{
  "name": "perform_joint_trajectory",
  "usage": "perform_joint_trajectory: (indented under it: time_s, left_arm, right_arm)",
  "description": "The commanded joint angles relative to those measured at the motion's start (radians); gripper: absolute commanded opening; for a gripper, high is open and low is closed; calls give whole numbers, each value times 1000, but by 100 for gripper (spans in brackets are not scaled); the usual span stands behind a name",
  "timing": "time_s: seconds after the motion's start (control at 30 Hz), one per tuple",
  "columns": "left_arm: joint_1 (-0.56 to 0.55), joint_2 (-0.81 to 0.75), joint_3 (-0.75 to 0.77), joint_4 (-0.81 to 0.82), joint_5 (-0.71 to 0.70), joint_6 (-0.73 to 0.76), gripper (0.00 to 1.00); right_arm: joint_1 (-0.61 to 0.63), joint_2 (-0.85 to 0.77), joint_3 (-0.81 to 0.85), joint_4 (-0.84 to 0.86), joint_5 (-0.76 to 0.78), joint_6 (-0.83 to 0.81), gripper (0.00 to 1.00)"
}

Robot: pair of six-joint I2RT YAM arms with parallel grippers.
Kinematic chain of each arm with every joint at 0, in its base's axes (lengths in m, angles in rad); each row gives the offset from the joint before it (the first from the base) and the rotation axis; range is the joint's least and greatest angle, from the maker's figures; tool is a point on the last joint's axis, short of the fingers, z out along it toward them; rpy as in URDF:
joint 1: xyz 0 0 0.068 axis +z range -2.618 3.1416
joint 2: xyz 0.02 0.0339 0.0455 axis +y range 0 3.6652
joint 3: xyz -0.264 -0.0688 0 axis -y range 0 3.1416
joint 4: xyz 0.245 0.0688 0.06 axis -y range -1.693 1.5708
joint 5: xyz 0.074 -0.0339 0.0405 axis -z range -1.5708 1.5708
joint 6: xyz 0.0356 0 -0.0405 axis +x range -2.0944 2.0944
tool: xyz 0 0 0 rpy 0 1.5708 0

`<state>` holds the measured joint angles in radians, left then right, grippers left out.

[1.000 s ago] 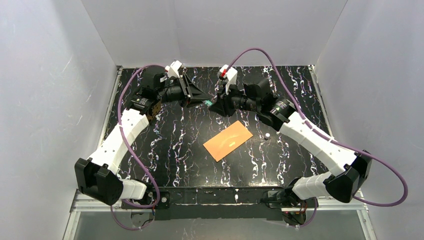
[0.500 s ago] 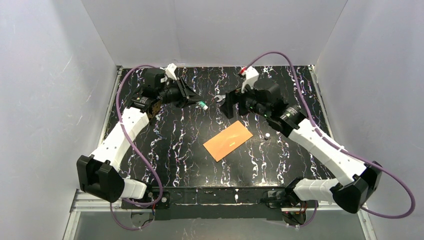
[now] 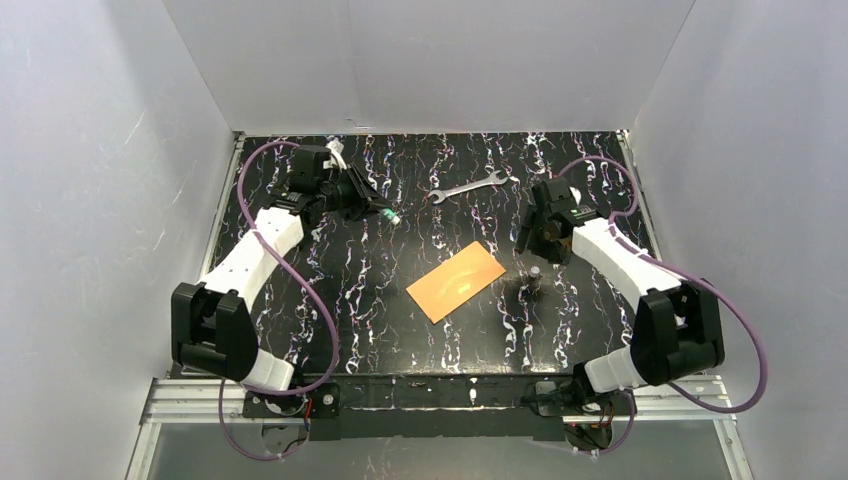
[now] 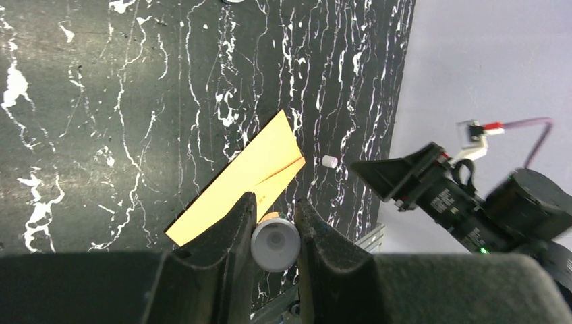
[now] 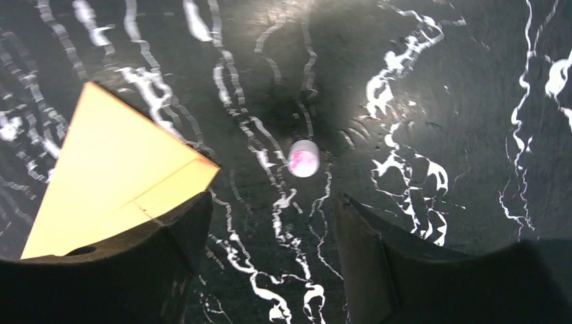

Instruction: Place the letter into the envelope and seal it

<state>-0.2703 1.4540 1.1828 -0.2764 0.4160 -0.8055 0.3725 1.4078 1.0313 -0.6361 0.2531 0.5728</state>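
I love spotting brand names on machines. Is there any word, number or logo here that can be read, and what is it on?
None can be read.
The envelope: plain, no print.
The wrench and the white tube in the left gripper: no marks show.
The right arm's black housing: faint pale marks, too small to read.

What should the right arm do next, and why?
Likely lower the right gripper and close on the small white cap: its jaws stand open with the cap on the table just ahead of them, beside the envelope. The left gripper is shut on a small tube, which the cap may fit.
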Motion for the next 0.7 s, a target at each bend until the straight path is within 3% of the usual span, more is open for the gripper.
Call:
perform_joint_trajectory:
  time_s: [0.0,0.1,0.4,0.57,0.67]
  left_arm:
    - [6,18,2,57,71,-19,0]
    - [9,37,3,79,97,-38,0]
    - [14,88,16,116,150,-72,0]
    - [13,98,18,115,154,-78,0]
    - [15,97,18,113,153,-75,0]
  right_arm:
    - [-86,21,-60,39,-56,50,72]
    - [-102,12,-104,122,-78,44,64]
    - [-113,112,-91,87,-59,19,61]
    - [-112,172,-48,68,-49,-17,48]
    - [-112,208,-12,43,-38,-45,47]
